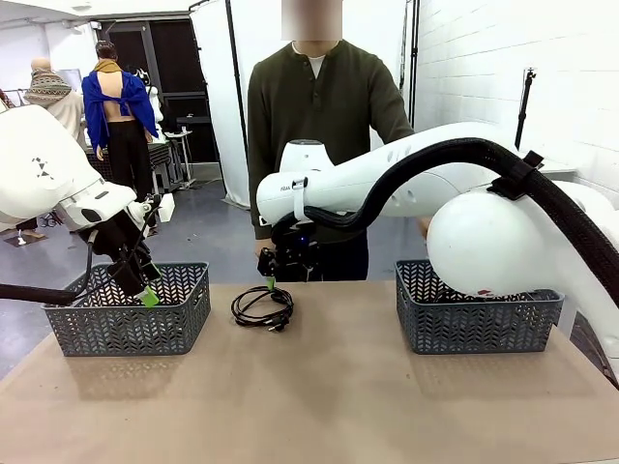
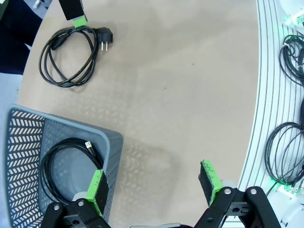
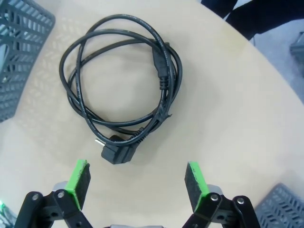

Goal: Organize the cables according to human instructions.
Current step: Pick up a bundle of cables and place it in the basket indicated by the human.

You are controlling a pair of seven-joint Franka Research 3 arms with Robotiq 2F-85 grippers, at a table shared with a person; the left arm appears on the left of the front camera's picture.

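Note:
One coiled black cable [image 1: 263, 307] with a plug end lies on the table between the two baskets. My right gripper [image 1: 271, 277] hangs open just above its far side; in the right wrist view the cable [image 3: 121, 80] lies ahead of the open gripper [image 3: 137, 183], untouched. My left gripper [image 1: 147, 290] hovers open over the left basket [image 1: 126, 324]. In the left wrist view the gripper [image 2: 153, 185] is empty, and a second coiled cable [image 2: 66, 166] rests inside the basket [image 2: 114, 142]. The table cable [image 2: 71, 54] lies farther off. The person [image 1: 319, 106] stands behind the table.
A second grey lattice basket [image 1: 474, 319] stands at the table's right. Two more coiled cables [image 2: 285, 156] [image 2: 294, 57] lie on a ribbed white surface beyond the table edge in the left wrist view. The near half of the table is bare brown board.

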